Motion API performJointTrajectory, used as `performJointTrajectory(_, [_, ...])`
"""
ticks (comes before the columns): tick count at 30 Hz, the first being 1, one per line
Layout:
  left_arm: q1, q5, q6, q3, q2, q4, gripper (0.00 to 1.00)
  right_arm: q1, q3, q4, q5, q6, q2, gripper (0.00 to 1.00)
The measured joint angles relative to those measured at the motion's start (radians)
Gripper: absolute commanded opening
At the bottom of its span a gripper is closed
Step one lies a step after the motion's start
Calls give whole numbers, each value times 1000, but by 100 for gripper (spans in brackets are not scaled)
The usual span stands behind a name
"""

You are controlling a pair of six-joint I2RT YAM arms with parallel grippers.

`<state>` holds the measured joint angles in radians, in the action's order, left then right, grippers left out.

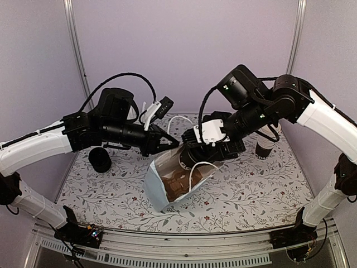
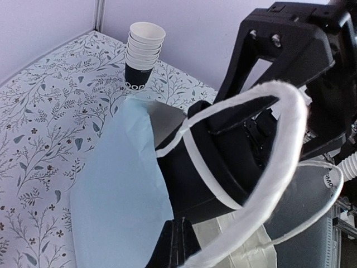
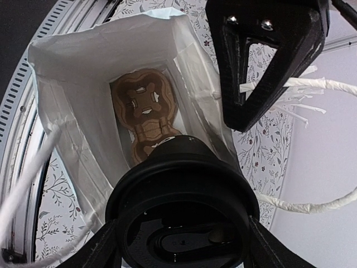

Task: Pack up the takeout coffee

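Note:
The pale blue paper bag point(image 1: 156, 184) stands open mid-table with the brown two-hole carrier point(image 1: 175, 187) lying at its bottom. My right gripper point(image 1: 196, 155) is shut on a black lidded takeout coffee cup point(image 1: 186, 161) and holds it at the bag's mouth. The right wrist view looks down on the cup's lid point(image 3: 181, 206) between my fingers point(image 3: 92, 254), with the carrier point(image 3: 146, 114) below it. My left gripper point(image 1: 167, 142) is shut on the bag's rim. Its closed tips point(image 2: 179, 245) sit beside the blue paper point(image 2: 117, 195).
A stack of black paper cups point(image 1: 265, 146) stands at the back right, also in the left wrist view point(image 2: 144, 50). A black round object point(image 1: 100, 160) sits at the left. The bag's white handles point(image 1: 198, 167) stand up in arcs at its mouth.

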<state>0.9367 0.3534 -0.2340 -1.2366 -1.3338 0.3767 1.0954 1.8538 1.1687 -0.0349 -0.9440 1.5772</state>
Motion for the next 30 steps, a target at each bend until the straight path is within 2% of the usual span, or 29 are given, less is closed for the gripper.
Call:
performJointTrajectory(9, [45, -3, -54, 0, 0, -37, 0, 95, -50, 62, 50, -16, -2, 40])
performJointTrajectory(10, [49, -3, -56, 0, 0, -41, 4, 104, -66, 66, 61, -16, -2, 40])
performJointTrajectory(14, [59, -3, -60, 0, -3, -51, 35, 121, -124, 64, 87, -19, -5, 40])
performJointTrajectory(17, [63, -18, -66, -1, -4, -47, 48, 121, -156, 61, 102, -21, -17, 40])
performJointTrajectory(24, [66, -79, -40, -19, 42, -5, 65, 121, -262, -23, 155, -45, -91, 40])
performJointTrajectory(30, [13, -165, -29, -2, 149, -23, 66, 122, -414, -140, 183, -105, -167, 40])
